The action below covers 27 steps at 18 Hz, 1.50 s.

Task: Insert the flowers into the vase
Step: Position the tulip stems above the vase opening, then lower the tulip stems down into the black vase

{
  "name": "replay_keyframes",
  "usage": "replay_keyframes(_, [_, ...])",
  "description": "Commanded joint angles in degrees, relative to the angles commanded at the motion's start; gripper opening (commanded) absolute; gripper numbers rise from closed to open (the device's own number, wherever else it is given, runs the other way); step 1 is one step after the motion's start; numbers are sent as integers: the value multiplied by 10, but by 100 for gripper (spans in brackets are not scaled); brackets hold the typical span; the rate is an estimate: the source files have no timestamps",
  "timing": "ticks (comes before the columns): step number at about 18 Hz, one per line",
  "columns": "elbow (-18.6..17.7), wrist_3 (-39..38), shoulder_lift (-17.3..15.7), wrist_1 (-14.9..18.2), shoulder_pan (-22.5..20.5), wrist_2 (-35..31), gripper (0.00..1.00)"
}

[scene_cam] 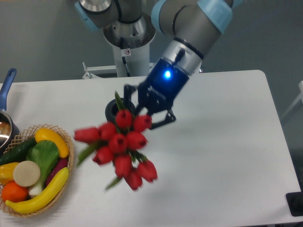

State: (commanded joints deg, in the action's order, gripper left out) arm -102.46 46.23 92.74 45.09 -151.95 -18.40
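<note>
The flowers (pixel 121 144), a bunch of red tulip buds with green leaves, hang in the air over the table's middle, buds pointing down-left towards the camera. My gripper (pixel 145 109) is shut on their stem end, which is mostly hidden between the black fingers (pixel 164 117). The vase (pixel 111 110) shows only as a dark rounded rim just left of the gripper, behind the top buds. The rest of the vase is hidden by the flowers, and I cannot tell whether the stems touch it.
A woven wicker basket (pixel 70 150) with toy fruit and vegetables stands at the front left. A pot with a blue handle (pixel 6 85) sits at the left edge. The robot base (pixel 128 47) is at the back. A black object (pixel 295 203) is at the front right corner.
</note>
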Motion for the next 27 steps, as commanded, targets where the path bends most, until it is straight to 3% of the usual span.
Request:
replay_keyframes(3, [-62, 6, -47, -4, -41, 48, 0])
replay_keyframes(5, [-86, 27, -60, -4, -55, 51, 0])
replay_keyframes(20, [-186, 148, -67, -4, -56, 50, 0])
replay_keyframes(27, [-237, 258, -57, -5, -62, 46, 1])
